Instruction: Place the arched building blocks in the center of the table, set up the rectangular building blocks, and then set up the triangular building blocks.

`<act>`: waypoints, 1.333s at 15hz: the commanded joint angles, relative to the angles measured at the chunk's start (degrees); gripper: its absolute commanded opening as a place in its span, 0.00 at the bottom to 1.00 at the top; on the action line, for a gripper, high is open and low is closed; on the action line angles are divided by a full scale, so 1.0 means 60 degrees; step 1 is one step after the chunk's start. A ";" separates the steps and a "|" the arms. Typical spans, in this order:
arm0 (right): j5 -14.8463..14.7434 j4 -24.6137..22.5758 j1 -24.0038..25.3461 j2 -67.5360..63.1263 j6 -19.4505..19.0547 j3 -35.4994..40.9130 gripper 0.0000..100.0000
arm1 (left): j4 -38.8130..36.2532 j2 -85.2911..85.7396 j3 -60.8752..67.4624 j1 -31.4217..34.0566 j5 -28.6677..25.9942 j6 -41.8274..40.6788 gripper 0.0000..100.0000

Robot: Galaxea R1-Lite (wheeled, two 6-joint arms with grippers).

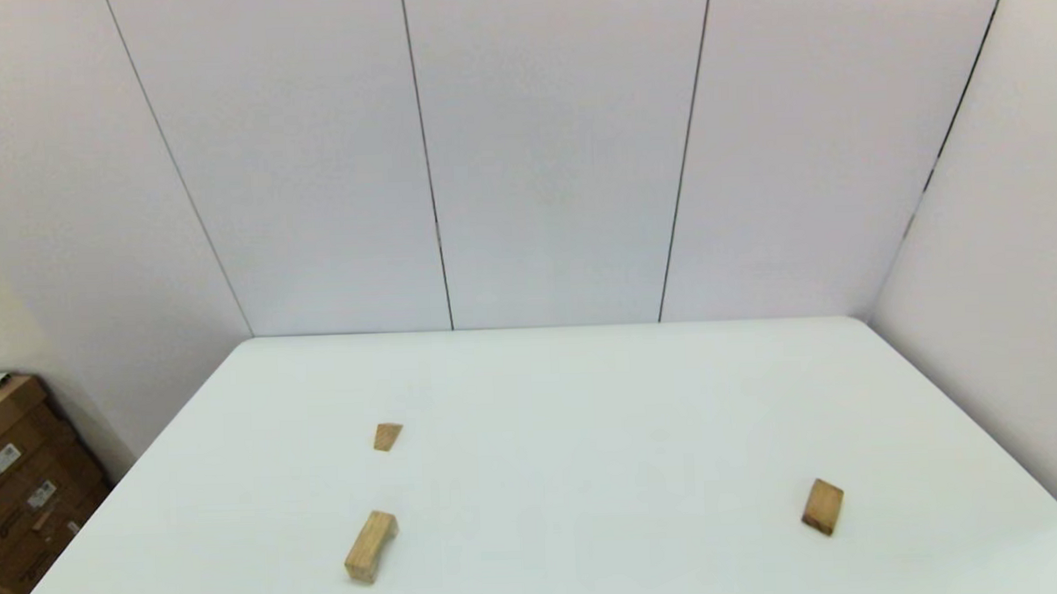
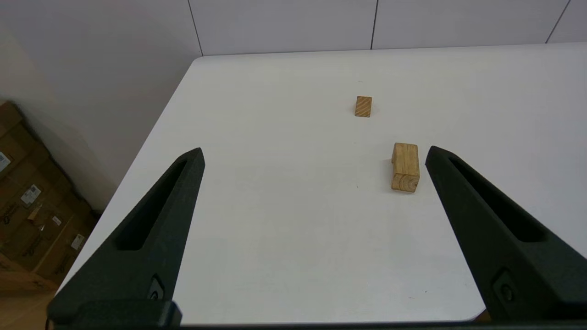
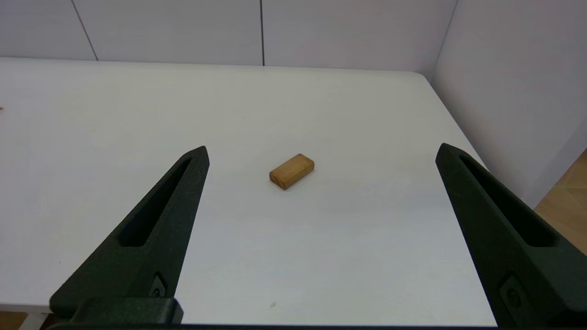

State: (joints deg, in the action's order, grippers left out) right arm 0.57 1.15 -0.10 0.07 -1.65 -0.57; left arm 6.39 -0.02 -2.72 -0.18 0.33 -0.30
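White table carries the arched building block at its near left, long axis running away from the wide-open, empty left gripper, which sits nearer than the equally open, empty right gripper.

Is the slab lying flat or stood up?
Flat: the slab rests on a broad face on the table, alone, ahead of the open right claw.

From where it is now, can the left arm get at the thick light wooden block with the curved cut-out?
Probably yes. The left gripper is open, and the arched wooden block lies alone on the white table ahead of it, with nothing between them.
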 commanded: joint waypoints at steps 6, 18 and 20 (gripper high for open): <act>0.0007 -0.0001 0.0002 0.0002 -0.0004 0.0008 1.00 | 0.0005 0.0004 -0.0001 0.0001 0.0004 0.0007 1.00; 0.0007 -0.0001 0.0002 0.0002 -0.0004 -0.0007 1.00 | 0.0986 -0.0347 -0.0748 0.0001 -0.0128 -0.0008 1.00; 0.0007 -0.0001 0.0002 0.0002 -0.0004 0.0008 1.00 | 0.2348 -0.0787 -0.1920 0.0001 -0.0743 0.0007 1.00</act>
State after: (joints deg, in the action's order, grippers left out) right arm 0.60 1.12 -0.10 0.07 -1.65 -0.52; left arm 12.73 -1.29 -7.39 -0.18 -0.85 -0.41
